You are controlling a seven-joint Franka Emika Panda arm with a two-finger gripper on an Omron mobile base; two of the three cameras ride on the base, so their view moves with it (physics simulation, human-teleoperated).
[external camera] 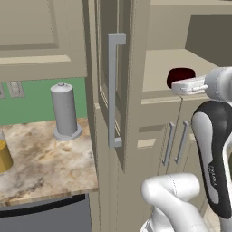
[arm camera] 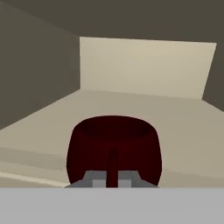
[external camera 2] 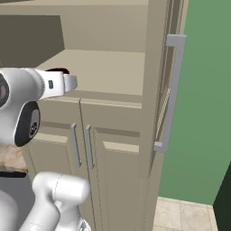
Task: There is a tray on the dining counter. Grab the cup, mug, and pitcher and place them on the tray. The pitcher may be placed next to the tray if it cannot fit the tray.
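The dark red mug (arm camera: 113, 140) sits upright on a beige shelf inside the open cabinet, also seen as the mug (external camera: 180, 74) and as a sliver of mug (external camera 2: 58, 71) behind my hand. My gripper (arm camera: 112, 183) is shut on the mug's handle, which stands as a thin vertical strip between the two fingertips. From the side, the gripper (external camera: 175, 86) reaches level into the shelf opening from the right. The yellow-orange pitcher (external camera: 3, 156) stands at the far left edge on the marbled counter (external camera: 50, 167), cut off by the frame.
The open cabinet door (external camera: 106, 90) with its long grey handle (external camera: 114, 90) juts toward me, left of the shelf. A grey canister (external camera: 65, 111) with a knob stands on the counter. Two closed lower doors (external camera 2: 85, 149) sit under the shelf. The shelf's walls are close on both sides.
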